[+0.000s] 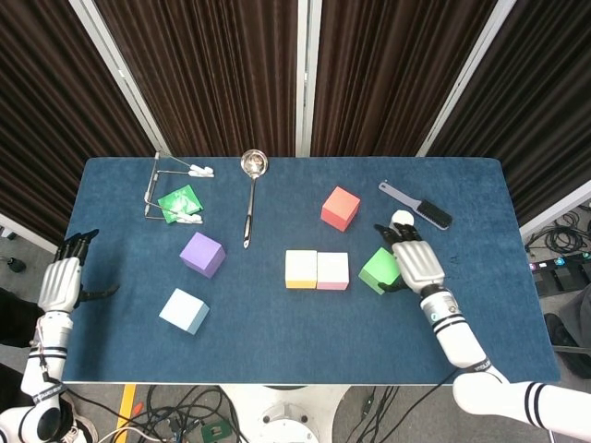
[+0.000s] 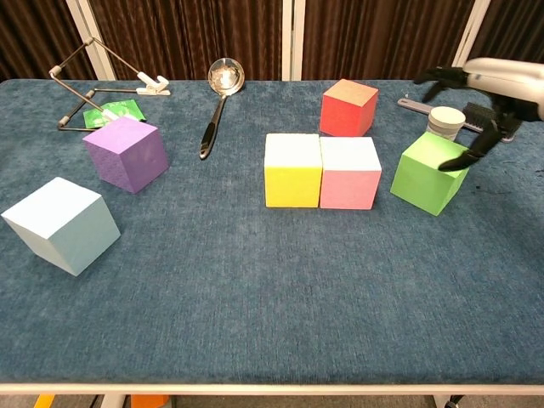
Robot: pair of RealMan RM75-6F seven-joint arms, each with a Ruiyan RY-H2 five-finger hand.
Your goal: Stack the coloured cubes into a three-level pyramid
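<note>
Base row under way: the yellow cube (image 2: 292, 169) and pink cube (image 2: 348, 172) sit flush side by side mid-table, and the green cube (image 2: 430, 172) lies just right of the pink one, apart from it and turned off-square. The right hand (image 1: 416, 260) hovers at the green cube's right side, fingers spread and holding nothing, with one fingertip close to the cube's upper edge in the chest view; whether it touches, the views don't settle. The job looks like closing that gap. Best approach, by this judgement: square the green cube first, then push low and straight toward the pink face so it doesn't tip or shove the pair out of line. The left hand (image 1: 59, 282) rests off the table's left edge, fingers loosely apart, empty. The red cube (image 2: 348, 107), purple cube (image 2: 126, 153) and pale blue cube (image 2: 60, 224) wait for upper levels.
</note>
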